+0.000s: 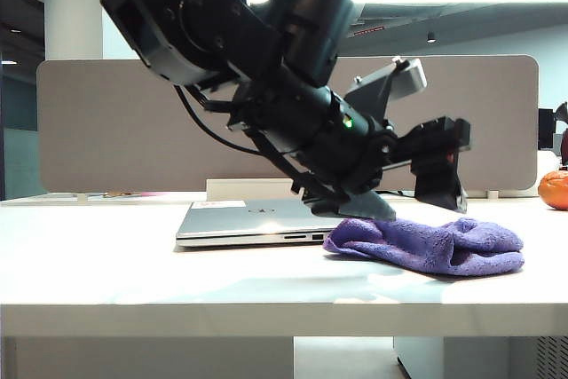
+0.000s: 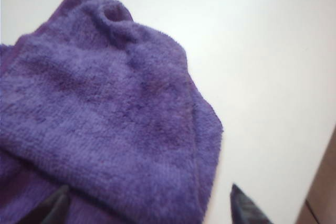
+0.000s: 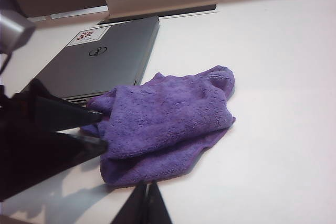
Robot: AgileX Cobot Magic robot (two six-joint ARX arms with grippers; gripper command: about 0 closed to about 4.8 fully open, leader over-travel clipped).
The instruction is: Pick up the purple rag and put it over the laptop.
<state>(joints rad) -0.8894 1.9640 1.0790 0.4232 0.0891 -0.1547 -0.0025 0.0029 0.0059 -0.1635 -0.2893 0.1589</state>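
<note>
We see the purple rag [image 1: 428,244] lying crumpled on the white surface [image 1: 133,277], its edge overlapping the near right corner of the laptop [image 1: 240,219]. The laptop sits closed and flat at about nine o'clock from the rag, with ports along its front edge and a white sticker [image 3: 87,35] on a far corner of its lid in the right wrist view.

The left claw [image 1: 399,206] reaches down from the upper left and hangs low over the rag's laptop-side end, its fingers spread apart and nothing between them. In the left wrist view we make out both dark fingertips [image 2: 242,207] set wide, one on either side of the cloth's folded edge, with the rag [image 2: 105,114] filling most of the frame.

The right claw [image 3: 146,205] shows only as two dark fingers pressed together, closed on nothing, well clear of the rag [image 3: 168,119]. An orange object [image 1: 554,189] sits at the far right edge of the surface.
</note>
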